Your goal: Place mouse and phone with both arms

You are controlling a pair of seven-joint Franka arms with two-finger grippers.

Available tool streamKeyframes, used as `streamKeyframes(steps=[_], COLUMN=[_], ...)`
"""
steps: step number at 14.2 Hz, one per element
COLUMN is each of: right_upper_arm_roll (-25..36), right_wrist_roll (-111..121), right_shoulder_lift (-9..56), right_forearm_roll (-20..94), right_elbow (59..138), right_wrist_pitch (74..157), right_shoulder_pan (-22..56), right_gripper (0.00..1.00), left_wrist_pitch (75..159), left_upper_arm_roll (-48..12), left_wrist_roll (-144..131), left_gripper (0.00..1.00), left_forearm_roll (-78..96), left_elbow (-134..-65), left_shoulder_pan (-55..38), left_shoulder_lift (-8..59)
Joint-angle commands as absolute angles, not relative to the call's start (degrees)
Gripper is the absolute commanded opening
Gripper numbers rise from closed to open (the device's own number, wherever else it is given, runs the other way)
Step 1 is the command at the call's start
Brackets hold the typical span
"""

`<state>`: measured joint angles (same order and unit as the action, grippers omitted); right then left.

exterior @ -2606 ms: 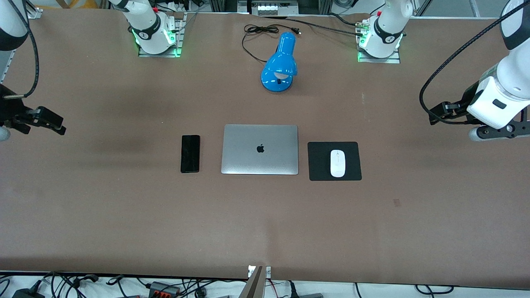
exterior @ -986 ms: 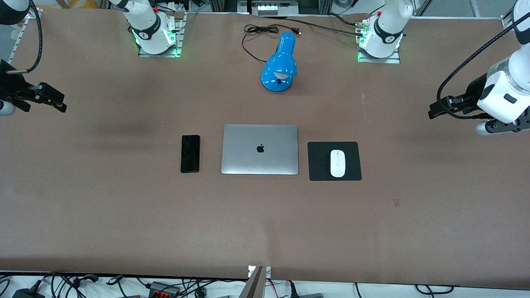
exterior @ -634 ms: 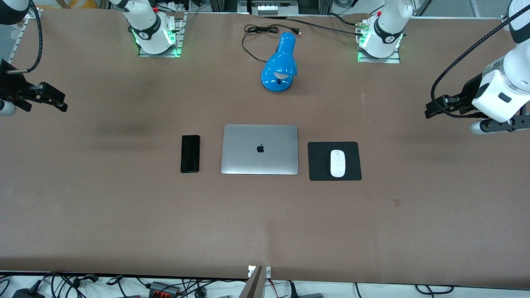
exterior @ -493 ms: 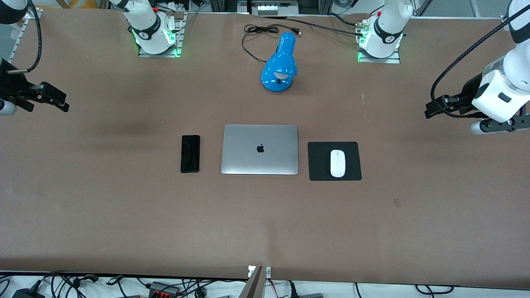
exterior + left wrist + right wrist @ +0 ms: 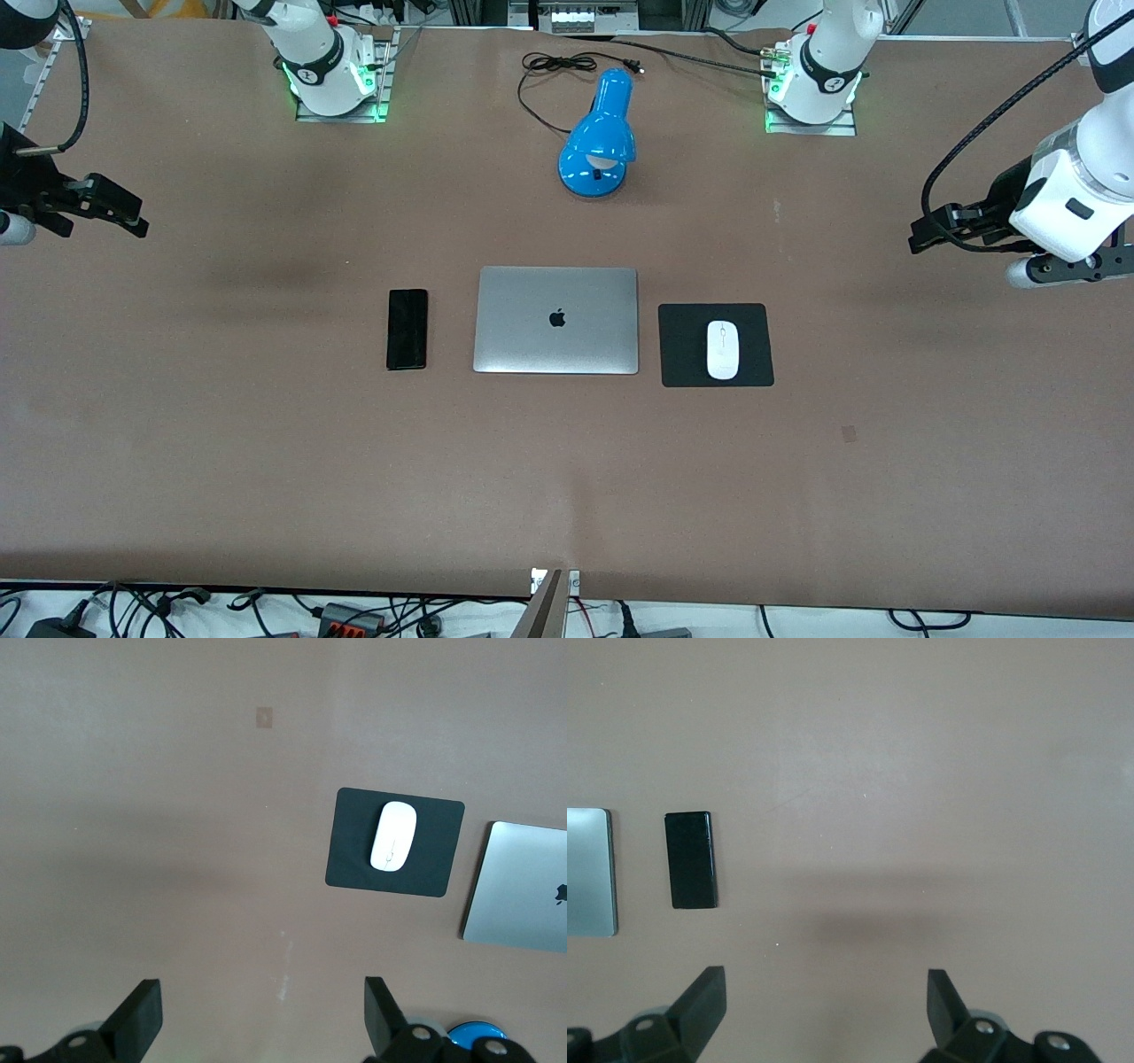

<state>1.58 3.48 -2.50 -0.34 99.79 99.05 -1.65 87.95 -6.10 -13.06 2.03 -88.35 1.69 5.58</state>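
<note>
Across the bench (image 5: 266, 461), mid-span between the long edges, sit laptop (image 5: 555, 320), pad (image 5: 682, 350), phone (image 5: 407, 329) and mouse (image 5: 722, 349) in one row. Lamp (image 5: 598, 137) stands near the edge with the arm bases, its cord coiled beside it. Laptop is shut, flat, centre of the row. Pad lies just beside it toward the left arm's end; mouse rests on the pad, roughly centred. Phone lies flat just beside the laptop toward the right arm's end, apart from it.

Left pincer (image 5: 264, 1023) hangs over the bench's end edge on its own side, fingers spread wide, nothing held. Right pincer (image 5: 824, 1005) hangs over the other end edge, also wide apart and empty. Both well apart from the row.

Judgement: both items look placed already, arms clear, task near done or done.

Risks: any return pass low over the row could nudge the mouse off the pad or skid the phone into the laptop. Phone is thin and glossy, likely to slip if regrasped.

Containers: none seen; the pad is the only carrier, holding the mouse.
</note>
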Motion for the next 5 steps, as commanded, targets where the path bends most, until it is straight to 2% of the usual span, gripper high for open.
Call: streamKeyframes(steps=[1,5], right_upper_arm_roll=[1.1,1.1], right_wrist_roll=[4.4,4.0], right_shoulder_lift=[-3.7,-4.0], right_forearm_roll=[-0.1,-0.1], right_elbow=[99.9,100.0], right_wrist_pitch=[97.9,97.9], right_shoulder_pan=[-2.2,-2.2], right_gripper=[1.00,1.00], left_wrist_pitch=[88.0,87.9], left_upper_arm_roll=[-6.1,-6.1], left_wrist_roll=[-12.0,-11.9], left_gripper=[1.00,1.00], left_forearm_roll=[2.9,2.9], left_elbow=[-88.9,-88.9], left_shoulder_pan=[1.8,1.8], left_shoulder_lift=[4.5,4.5])
